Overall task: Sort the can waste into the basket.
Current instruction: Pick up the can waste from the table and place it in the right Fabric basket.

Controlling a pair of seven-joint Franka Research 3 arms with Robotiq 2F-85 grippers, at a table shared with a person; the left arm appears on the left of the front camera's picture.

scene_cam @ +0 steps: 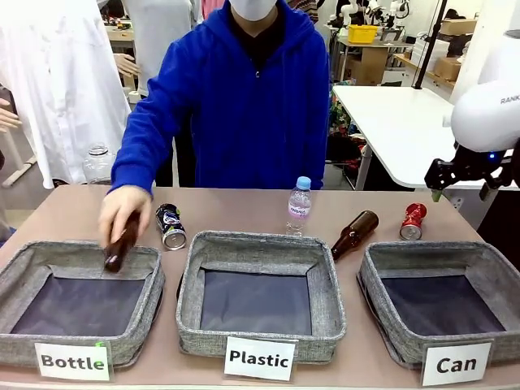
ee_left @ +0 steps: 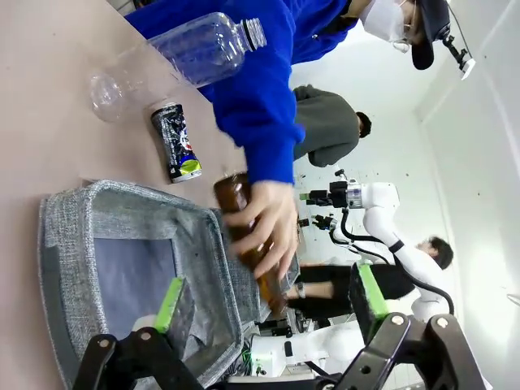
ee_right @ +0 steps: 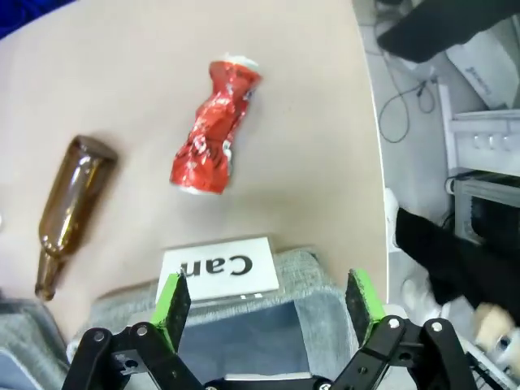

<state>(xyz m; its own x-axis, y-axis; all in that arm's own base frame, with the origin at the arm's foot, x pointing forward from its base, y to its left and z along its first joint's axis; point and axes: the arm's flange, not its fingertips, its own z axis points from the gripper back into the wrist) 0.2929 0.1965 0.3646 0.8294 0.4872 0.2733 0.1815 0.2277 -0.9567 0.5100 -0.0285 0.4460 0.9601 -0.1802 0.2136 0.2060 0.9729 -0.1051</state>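
The crushed red can (scene_cam: 413, 221) lies on the table just behind the grey basket (scene_cam: 443, 258) labelled "Can", at the right. My right gripper (scene_cam: 461, 193) hangs open above and to the right of it. In the right wrist view the red can (ee_right: 214, 127) lies beyond the basket's rim (ee_right: 318, 286), left of centre between my open right gripper (ee_right: 268, 301) fingers. The dark can (scene_cam: 171, 226) lies behind the gap between the Bottle and Plastic baskets. My left gripper (ee_left: 270, 296) is open outside the front view, with the dark can (ee_left: 177, 142) beyond it.
A person's hand (scene_cam: 122, 210) holds a brown bottle (scene_cam: 120, 244) over the Bottle basket (scene_cam: 49, 253). The Plastic basket (scene_cam: 260, 244) sits in the middle. A small clear bottle (scene_cam: 299, 205) stands behind it, and another brown bottle (scene_cam: 354, 233) lies beside the red can.
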